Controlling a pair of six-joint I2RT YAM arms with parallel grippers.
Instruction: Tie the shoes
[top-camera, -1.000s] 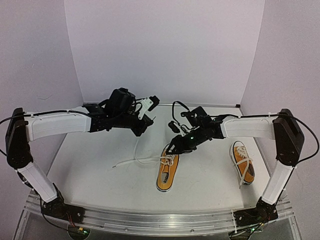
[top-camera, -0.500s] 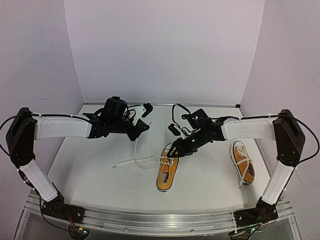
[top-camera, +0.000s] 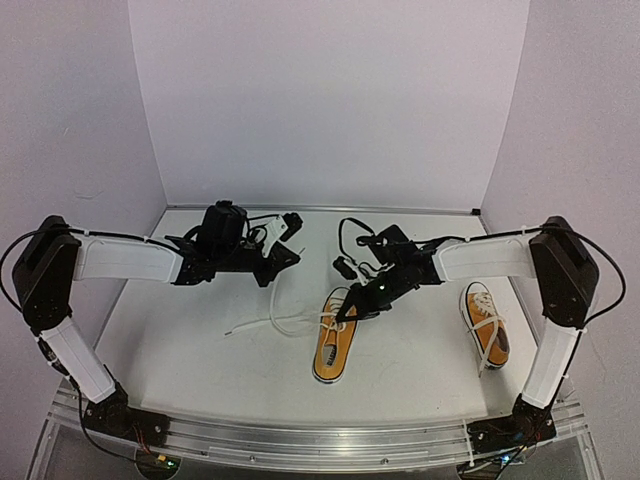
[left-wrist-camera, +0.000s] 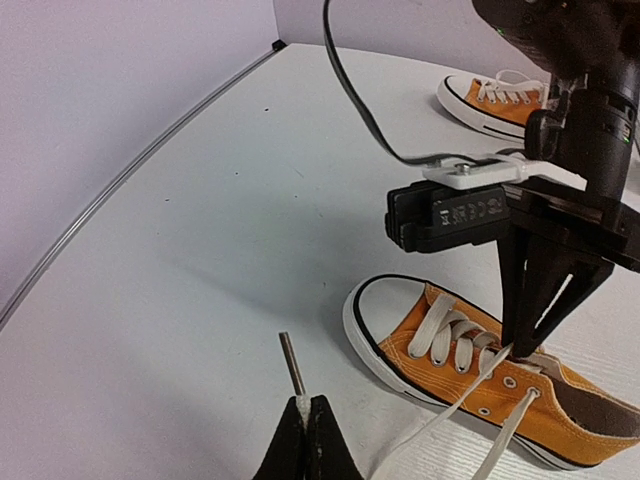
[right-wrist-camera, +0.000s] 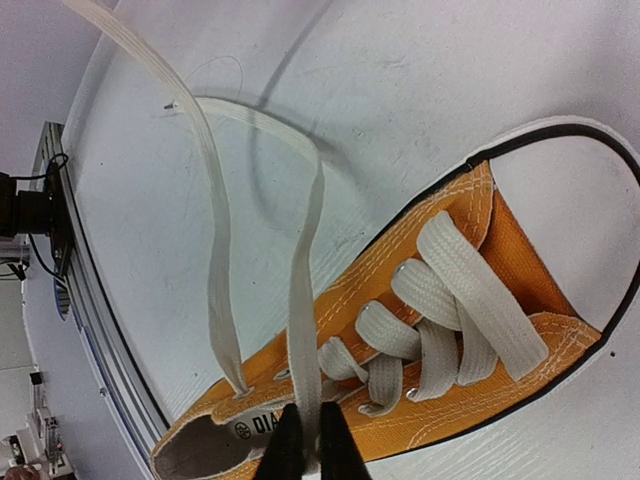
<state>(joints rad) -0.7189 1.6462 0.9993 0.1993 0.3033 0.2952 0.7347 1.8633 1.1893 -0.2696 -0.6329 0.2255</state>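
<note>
I'm holding the left gripper (left-wrist-camera: 305, 432) pinched tight on a lace tip (left-wrist-camera: 291, 366), up off the table (top-camera: 190, 335), left of the middle shoe (top-camera: 335, 348). The right gripper (right-wrist-camera: 305, 442) is nipping the second lace (right-wrist-camera: 303, 300) at that shoe's top eyelets. The other shoe (top-camera: 486, 326) is lying near the right edge.
</note>
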